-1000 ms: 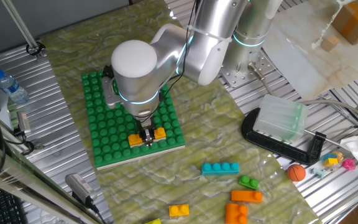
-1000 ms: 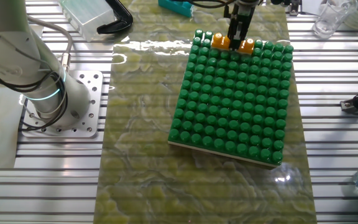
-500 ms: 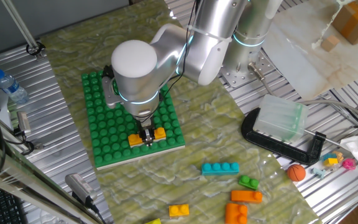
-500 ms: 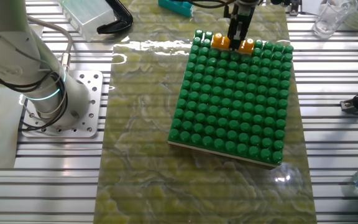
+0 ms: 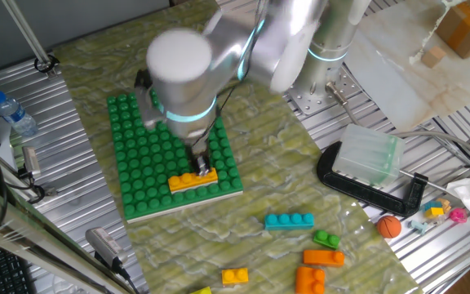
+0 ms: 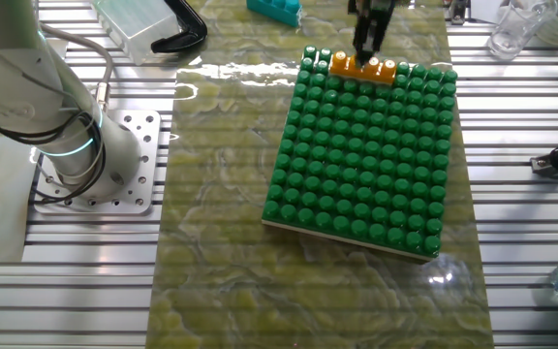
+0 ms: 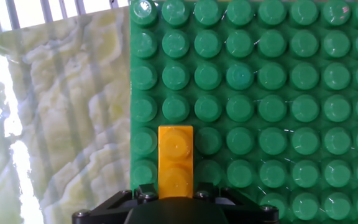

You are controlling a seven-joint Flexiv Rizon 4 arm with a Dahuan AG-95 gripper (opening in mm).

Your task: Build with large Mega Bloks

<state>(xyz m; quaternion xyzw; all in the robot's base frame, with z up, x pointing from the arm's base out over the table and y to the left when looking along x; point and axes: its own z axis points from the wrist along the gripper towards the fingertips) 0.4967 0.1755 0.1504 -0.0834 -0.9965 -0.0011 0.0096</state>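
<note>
The baseplate [image 5: 149,159] serves as the landmark. A yellow-orange brick [image 5: 192,180] sits pressed onto the studs in the second row in from one edge of that baseplate, the edge nearest the loose bricks in one fixed view. The gripper [image 5: 201,162] hangs directly above the brick and looks lifted clear of it; in the other fixed view the gripper [image 6: 369,31] stands above the brick [image 6: 362,67] with no contact that I can make out. The arm is blurred, so I cannot tell whether the jaws stand apart or together; the hand view shows only the base of the fingers and the brick [image 7: 175,162] below, not held between them. The brick's long axis runs along the baseplate's edge. By my judgement this brick is placed, and the next move turns on the spare bricks, which all lie off the baseplate, on the bench beyond the edge where the placed brick sits. The cyan brick [image 5: 289,220] is closest to that edge, its long axis roughly parallel to it. A green brick [image 5: 326,239], an orange brick [image 5: 323,257] and a small yellow brick [image 5: 235,277] lie further out from the baseplate.
</note>
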